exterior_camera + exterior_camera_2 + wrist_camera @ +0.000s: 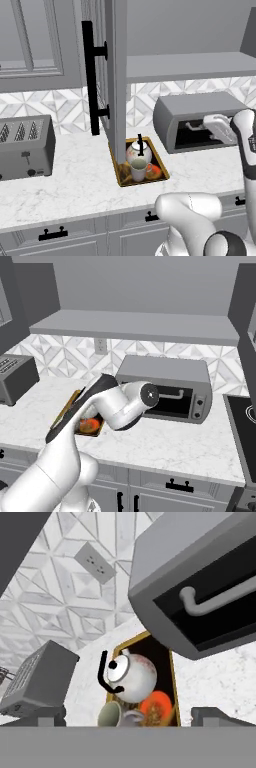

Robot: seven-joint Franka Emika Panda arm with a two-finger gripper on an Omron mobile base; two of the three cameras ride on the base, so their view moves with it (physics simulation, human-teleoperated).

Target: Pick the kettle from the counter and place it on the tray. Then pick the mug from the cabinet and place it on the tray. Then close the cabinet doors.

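Toaster oven beside tray; toaster left

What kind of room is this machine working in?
A kitchen, computer-drawn by the look of it: a toaster and toaster oven stand on a marble counter, under grey cabinets, with a kettle on a tray.

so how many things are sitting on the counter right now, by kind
kettle: 1
mug: 1
tray under both: 1
toaster: 1
toaster oven: 1
orange food item: 1
total: 6
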